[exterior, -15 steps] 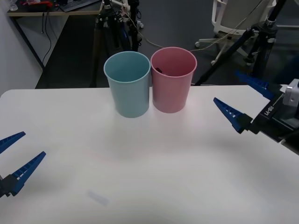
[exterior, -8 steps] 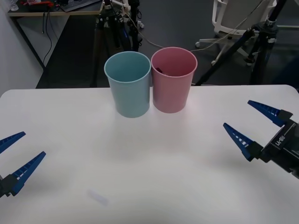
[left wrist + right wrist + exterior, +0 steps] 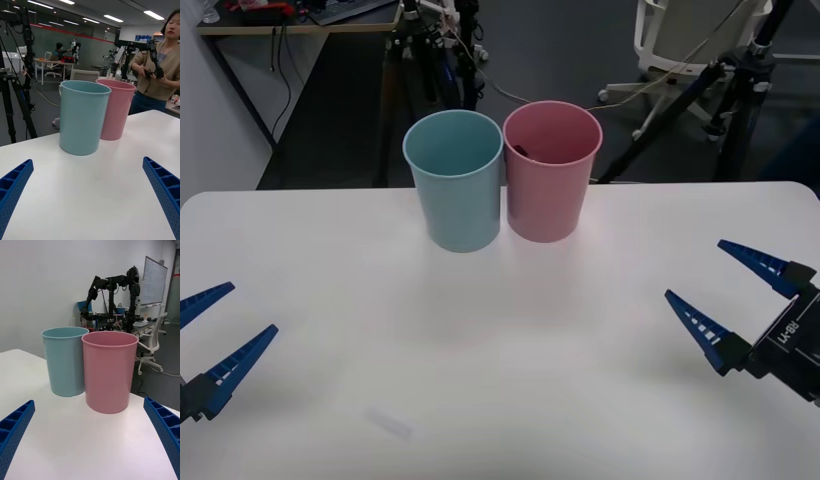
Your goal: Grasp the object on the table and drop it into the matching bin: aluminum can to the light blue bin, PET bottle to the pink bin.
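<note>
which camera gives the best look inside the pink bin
The front view: it looks down into the pink bin, past the open rim, and a small dark shape shows against the inner wall. Both wrist views see that bin side-on, standing beside the light blue bin, so they show its outer wall and rim.

Pink bin (image 3: 551, 170), light blue bin (image 3: 454, 178), white table (image 3: 480, 330)

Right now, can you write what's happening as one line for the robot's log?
left gripper: open, idle at table's left edge | right gripper: open, above table's right side | pink bin: dark item inside | light blue bin: touching pink bin
</note>
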Robot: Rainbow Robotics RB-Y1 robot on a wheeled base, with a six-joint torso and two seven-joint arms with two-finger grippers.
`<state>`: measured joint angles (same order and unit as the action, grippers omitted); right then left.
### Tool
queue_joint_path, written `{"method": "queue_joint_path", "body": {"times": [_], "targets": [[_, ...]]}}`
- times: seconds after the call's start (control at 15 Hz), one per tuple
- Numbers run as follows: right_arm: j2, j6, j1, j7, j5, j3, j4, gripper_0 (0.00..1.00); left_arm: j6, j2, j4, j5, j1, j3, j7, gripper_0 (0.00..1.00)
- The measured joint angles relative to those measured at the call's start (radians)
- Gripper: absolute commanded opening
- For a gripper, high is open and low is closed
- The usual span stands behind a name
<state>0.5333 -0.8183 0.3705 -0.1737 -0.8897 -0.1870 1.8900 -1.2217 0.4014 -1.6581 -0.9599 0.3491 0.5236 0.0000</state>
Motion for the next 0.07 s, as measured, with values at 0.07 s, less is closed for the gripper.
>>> {"method": "queue_joint_path", "body": {"times": [0.07], "targets": [[-0.001,-0.001,0.001,0.000,0.000,0.000,0.000,1.00,0.000,0.000,0.000,0.000,0.000,0.000,0.000,1.00]]}}
